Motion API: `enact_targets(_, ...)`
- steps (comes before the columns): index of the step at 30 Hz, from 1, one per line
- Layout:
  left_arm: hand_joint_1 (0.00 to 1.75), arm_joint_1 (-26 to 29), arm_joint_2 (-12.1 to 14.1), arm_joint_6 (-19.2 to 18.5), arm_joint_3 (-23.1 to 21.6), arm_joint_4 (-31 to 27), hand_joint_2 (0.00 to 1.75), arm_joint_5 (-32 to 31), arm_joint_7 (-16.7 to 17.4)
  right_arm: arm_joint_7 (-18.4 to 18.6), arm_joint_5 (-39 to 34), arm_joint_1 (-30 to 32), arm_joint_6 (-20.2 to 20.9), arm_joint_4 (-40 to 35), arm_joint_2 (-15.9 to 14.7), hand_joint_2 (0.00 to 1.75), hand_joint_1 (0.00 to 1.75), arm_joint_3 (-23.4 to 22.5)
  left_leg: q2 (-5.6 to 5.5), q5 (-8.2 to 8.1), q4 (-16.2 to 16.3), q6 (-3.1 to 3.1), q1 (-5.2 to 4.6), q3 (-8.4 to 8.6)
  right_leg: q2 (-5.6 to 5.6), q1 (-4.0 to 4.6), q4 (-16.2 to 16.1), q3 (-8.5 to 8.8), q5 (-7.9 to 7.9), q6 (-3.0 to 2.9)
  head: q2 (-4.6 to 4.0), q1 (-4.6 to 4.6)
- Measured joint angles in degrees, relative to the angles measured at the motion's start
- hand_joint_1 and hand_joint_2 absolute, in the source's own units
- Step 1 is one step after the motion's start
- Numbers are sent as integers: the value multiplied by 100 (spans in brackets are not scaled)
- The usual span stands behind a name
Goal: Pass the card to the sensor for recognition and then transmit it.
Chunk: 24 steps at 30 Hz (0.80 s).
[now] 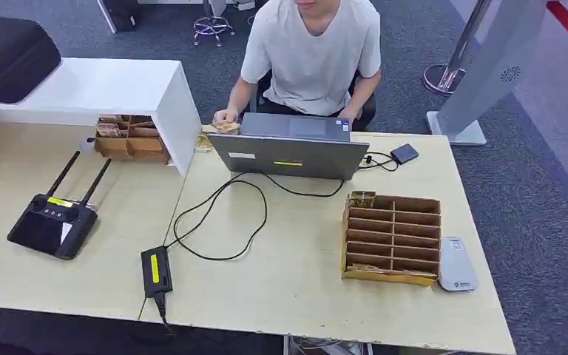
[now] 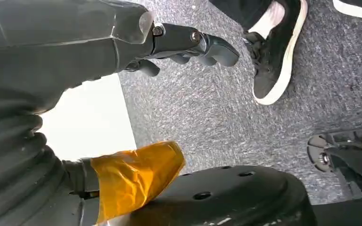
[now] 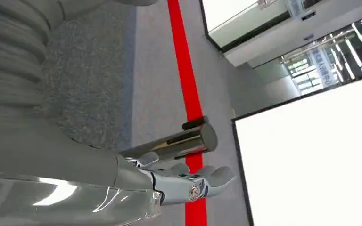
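A cardboard slot box [image 1: 392,238] stands on the right half of the table, with cards [image 1: 362,198] upright in its far left slot. A flat grey card sensor [image 1: 456,264] lies just right of the box, near the table's right edge. My left hand [image 2: 188,44] hangs over the carpet beside my body, its fingers loosely out and nothing in it; orange tape wraps its thumb [image 2: 134,176]. My right hand [image 3: 188,181] is raised well above table height, with its fingers extended and nothing held.
A person [image 1: 310,52] sits behind a grey laptop [image 1: 290,146] at the far edge, with cards in one hand [image 1: 225,122]. A black cable loops to a power brick [image 1: 156,271]. A remote with antennas [image 1: 53,222], a second card box [image 1: 129,139] and a white shelf [image 1: 111,89] stand on the left.
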Motion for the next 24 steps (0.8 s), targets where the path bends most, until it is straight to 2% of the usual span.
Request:
enact_targets(6, 0, -3, -11, 0, -11, 2, 175, -31, 44, -33, -46, 24, -164, -265, 7, 175, 0, 17, -1, 0, 0, 0, -1, 0, -1, -1, 0, 0, -1, 1, 0, 0)
enact_targets(12, 0, -9, -15, 0, -48, 2, 175, -68, 70, 48, 315, 201, -116, -1139, 160, 175, 0, 168, 1, 0, -2, 0, 0, -2, 1, 0, 1, 0, -1, 1, 0, -7)
enact_targets(13, 0, -11, -15, -4, -70, 2, 175, -79, 66, -27, 394, 198, -68, -1167, 138, 175, 0, 219, 1, 0, -2, 0, 0, -2, 1, 0, 1, 0, -1, 1, 0, 0)
enact_targets(17, 0, -11, -13, -13, -87, 15, 175, -83, 33, -551, 514, 168, 122, -791, -260, 175, 0, 433, -2, 2, -1, 4, -1, -1, -4, -1, 1, 3, 0, 2, 0, 0)
enact_targets(24, 0, -14, -13, -15, -90, 24, 175, -83, 31, -654, 520, 158, 129, -463, -494, 175, 0, 566, -3, 0, -1, 6, -2, -1, -3, -2, -1, 1, 3, 7, 0, -2)
